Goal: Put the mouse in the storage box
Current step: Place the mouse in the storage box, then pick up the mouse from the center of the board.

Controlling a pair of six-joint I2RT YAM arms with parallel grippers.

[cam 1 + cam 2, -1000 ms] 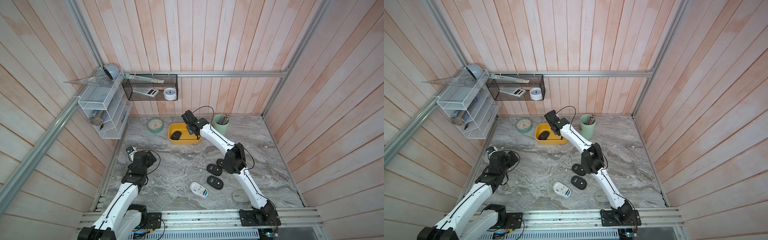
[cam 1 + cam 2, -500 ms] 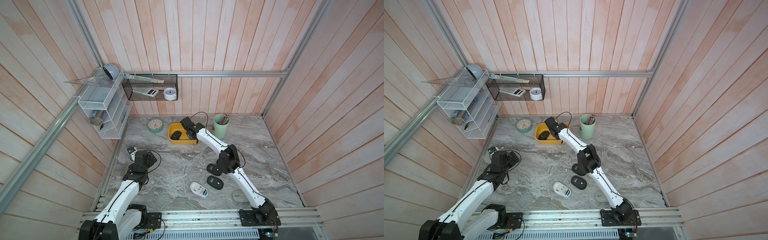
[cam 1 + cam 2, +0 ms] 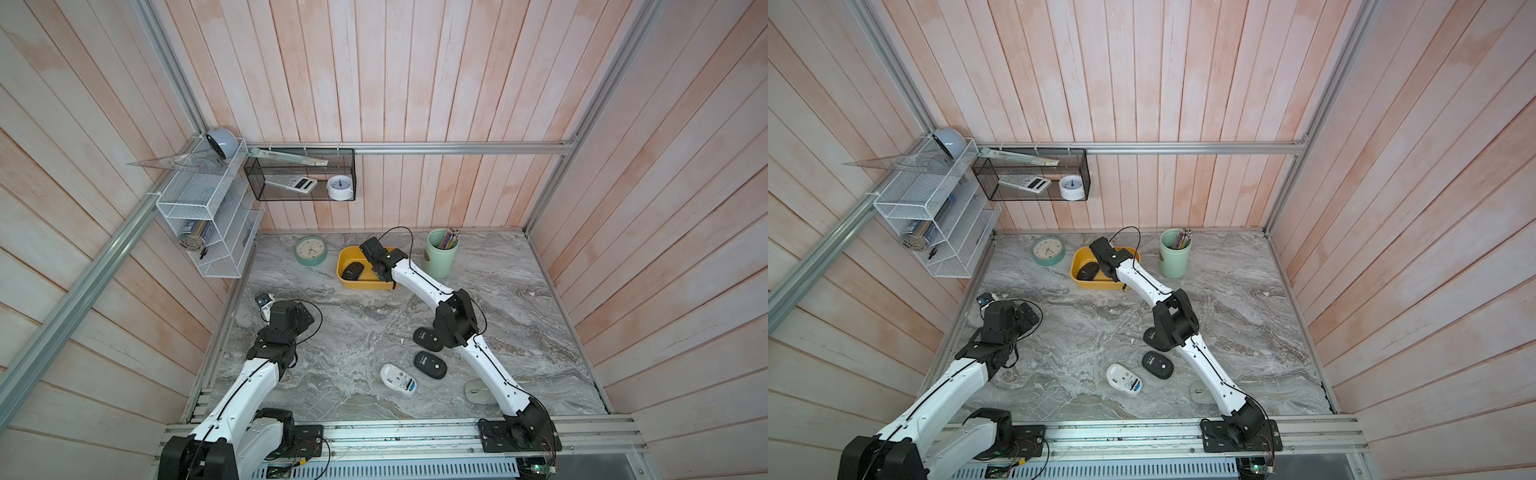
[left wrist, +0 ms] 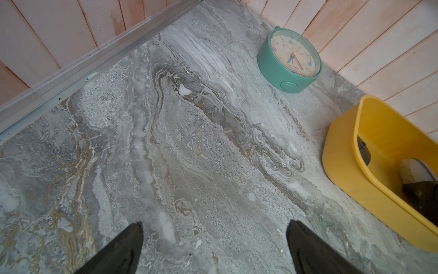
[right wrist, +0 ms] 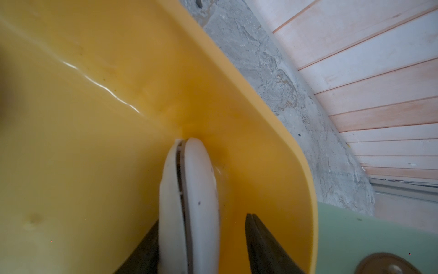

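Note:
The mustard-yellow storage box (image 3: 366, 285) (image 3: 1079, 261) stands at the back of the table, with a black mouse (image 3: 353, 271) (image 3: 1088, 271) lying in it. My right gripper (image 3: 380, 272) (image 3: 1106, 271) reaches down into the box. In the right wrist view a white mouse (image 5: 189, 201) stands on edge against the box's inner wall (image 5: 94, 118), between the jaws of my right gripper (image 5: 201, 219). The jaws are open: one finger touches the mouse, the other stands apart from it. My left gripper (image 3: 266, 300) (image 4: 213, 225) hovers open over bare table at the left.
Two black mice (image 3: 428, 338) (image 3: 430, 365), a white mouse (image 3: 397, 379) and a pale grey one (image 3: 478, 390) lie on the front of the table. A green clock (image 3: 311, 250) lies left of the box and a mint pen cup (image 3: 441, 253) stands right of it. Wire racks hang on the walls.
My right gripper has moved down into the box with the white mouse, and its jaws have opened wider. The left arm has barely moved.

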